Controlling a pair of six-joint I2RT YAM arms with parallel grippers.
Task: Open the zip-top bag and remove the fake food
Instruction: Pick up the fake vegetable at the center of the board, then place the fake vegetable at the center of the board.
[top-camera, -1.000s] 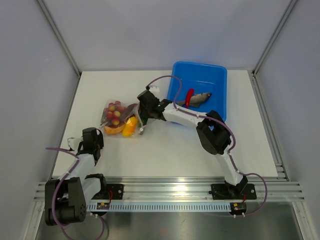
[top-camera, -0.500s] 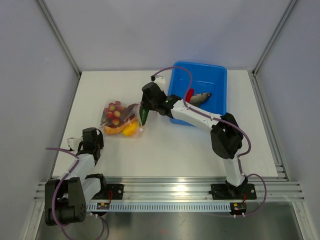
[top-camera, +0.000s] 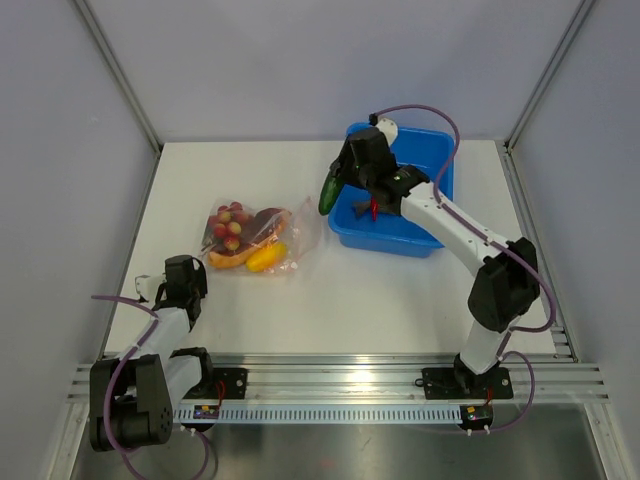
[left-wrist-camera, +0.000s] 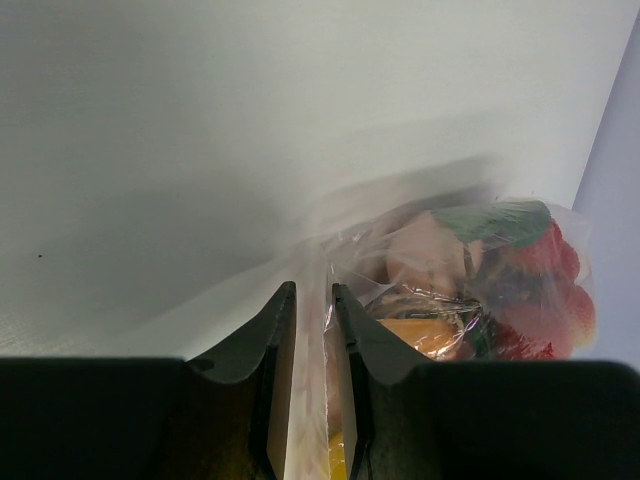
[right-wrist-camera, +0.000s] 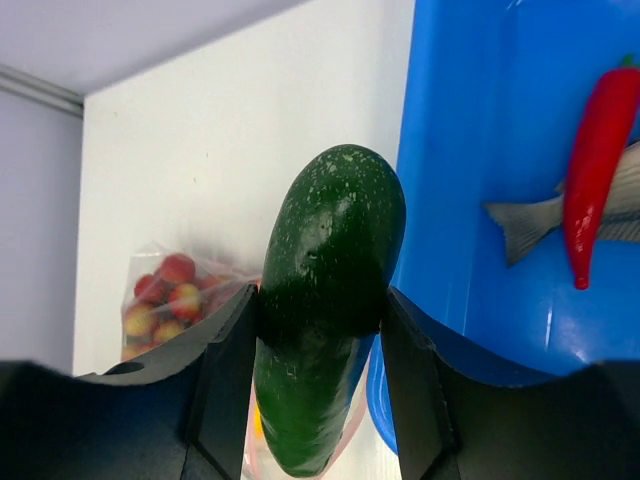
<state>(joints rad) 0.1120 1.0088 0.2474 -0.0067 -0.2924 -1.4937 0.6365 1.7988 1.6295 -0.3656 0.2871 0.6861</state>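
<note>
Spanning the top view, white table (top-camera: 400, 300) carries a blue tub (top-camera: 425, 150) at its far right. Right arm (top-camera: 455, 225) reaches over the tub's near wall. Its right gripper (right-wrist-camera: 320, 320) is at the tub's left rim and clenched on the green cucumber (right-wrist-camera: 330, 300). The cucumber is held off the surface, end-down, just outside that rim.

Zip-top bag (top-camera: 262, 235) lies flat on the table, well left of the tub. It's clear and crinkled.

Left arm (top-camera: 165, 320) sits folded, further from the tub than the bag. The left gripper (left-wrist-camera: 312, 295) has its fingers (left-wrist-camera: 275, 340) pinched close on a fold of the bag's plastic edge.

Inside the tub: grey fish (right-wrist-camera: 610, 200), with the red pepper (right-wrist-camera: 597, 150) lying across it.

Inside the bag: red grape bunch (top-camera: 230, 225) at the end away from the tub, and orange-yellow pieces (top-camera: 262, 258) along the near side. Other contents too blurred to tell.
</note>
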